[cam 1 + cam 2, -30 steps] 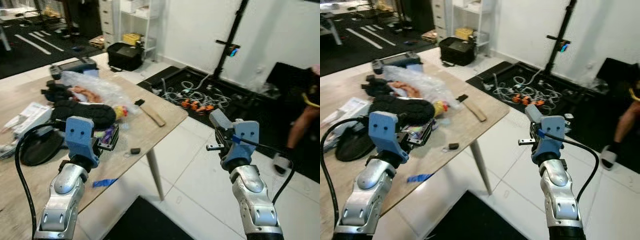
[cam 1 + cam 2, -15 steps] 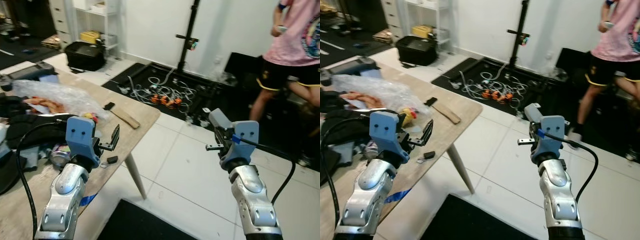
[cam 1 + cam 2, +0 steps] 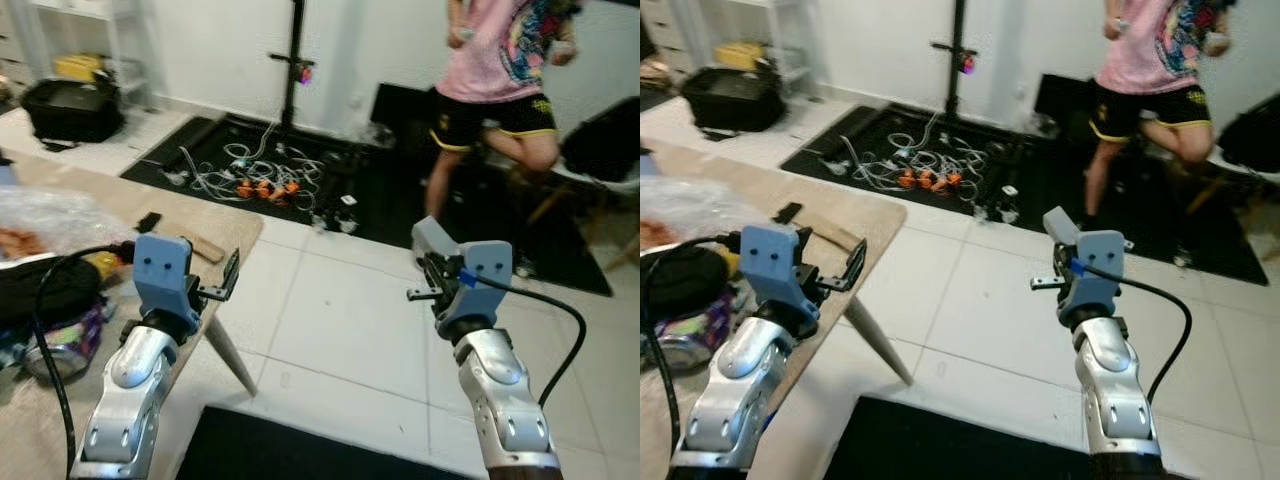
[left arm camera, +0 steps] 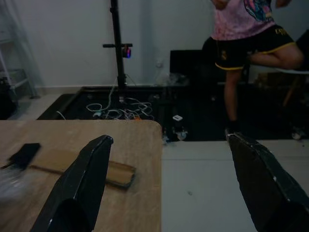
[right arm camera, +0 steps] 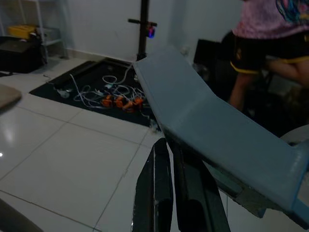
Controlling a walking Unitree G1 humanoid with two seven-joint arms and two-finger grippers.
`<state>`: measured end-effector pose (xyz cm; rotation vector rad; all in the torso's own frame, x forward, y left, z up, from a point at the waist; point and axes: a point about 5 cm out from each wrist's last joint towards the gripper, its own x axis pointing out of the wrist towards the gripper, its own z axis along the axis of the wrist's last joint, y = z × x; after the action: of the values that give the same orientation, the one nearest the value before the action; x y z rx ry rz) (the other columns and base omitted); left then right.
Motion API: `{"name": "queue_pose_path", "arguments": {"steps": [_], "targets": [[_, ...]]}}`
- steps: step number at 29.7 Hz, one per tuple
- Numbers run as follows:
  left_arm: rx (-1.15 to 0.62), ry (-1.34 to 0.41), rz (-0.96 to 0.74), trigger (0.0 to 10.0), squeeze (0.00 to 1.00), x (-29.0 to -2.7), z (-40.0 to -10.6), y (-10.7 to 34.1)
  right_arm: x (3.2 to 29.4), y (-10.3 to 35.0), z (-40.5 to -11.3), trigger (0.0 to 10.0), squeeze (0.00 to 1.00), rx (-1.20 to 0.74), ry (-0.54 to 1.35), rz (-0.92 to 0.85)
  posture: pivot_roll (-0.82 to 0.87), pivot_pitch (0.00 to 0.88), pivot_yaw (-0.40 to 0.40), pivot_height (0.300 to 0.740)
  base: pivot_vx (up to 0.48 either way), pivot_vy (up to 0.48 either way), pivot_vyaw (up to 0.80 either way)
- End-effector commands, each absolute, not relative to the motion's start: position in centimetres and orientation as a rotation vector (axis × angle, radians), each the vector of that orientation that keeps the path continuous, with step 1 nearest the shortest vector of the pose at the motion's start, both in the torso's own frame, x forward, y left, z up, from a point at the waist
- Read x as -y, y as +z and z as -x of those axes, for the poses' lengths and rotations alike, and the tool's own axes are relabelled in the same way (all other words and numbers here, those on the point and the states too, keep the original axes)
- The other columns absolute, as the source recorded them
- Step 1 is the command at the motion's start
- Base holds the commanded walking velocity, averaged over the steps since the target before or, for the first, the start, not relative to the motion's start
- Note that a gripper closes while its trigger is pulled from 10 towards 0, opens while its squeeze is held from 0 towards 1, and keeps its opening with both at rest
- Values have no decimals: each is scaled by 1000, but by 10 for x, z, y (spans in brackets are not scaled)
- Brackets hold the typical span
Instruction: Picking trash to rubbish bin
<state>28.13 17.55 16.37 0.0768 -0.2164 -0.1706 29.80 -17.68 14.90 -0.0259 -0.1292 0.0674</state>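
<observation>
My right gripper (image 3: 421,293) is raised over the white tiled floor, its fingers (image 5: 163,188) shut on nothing. My left gripper (image 3: 228,280) hangs open and empty over the corner of the wooden table (image 3: 215,225); its fingertips (image 4: 102,143) stand wide apart. On the table lie clear plastic wrap (image 3: 45,210), a black item (image 3: 45,288), a colourful wrapper (image 3: 80,325), a can (image 3: 55,355), a wooden strip (image 4: 116,171) and a small black block (image 4: 23,153).
A person (image 3: 500,85) in a pink shirt and black shorts stands at the back right on a black mat. Tangled cables (image 3: 240,170) lie around a black stand pole (image 3: 295,60). A black bag (image 3: 70,105) sits far left. A dark mat (image 3: 300,450) lies just before me.
The whole view has swung to the right: the table has slid to the left edge and the person has come further into the picture. Both grippers have moved sideways.
</observation>
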Motion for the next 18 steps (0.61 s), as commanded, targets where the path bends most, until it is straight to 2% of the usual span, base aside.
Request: {"name": "queue_pose_path", "arguments": {"steps": [1, 18], "targets": [[212, -177, -80, 10000, 0, -173, -281, 162, 180, 149, -299, 10000, 0, 126, 52, 23, -32, 55, -69, 740, 0, 0, -606], [210, -162, -77, 10000, 0, -174, -282, 162, 174, 151, -303, 10000, 0, 128, 64, 9, -31, 68, -77, 740, 0, 0, -620]]}}
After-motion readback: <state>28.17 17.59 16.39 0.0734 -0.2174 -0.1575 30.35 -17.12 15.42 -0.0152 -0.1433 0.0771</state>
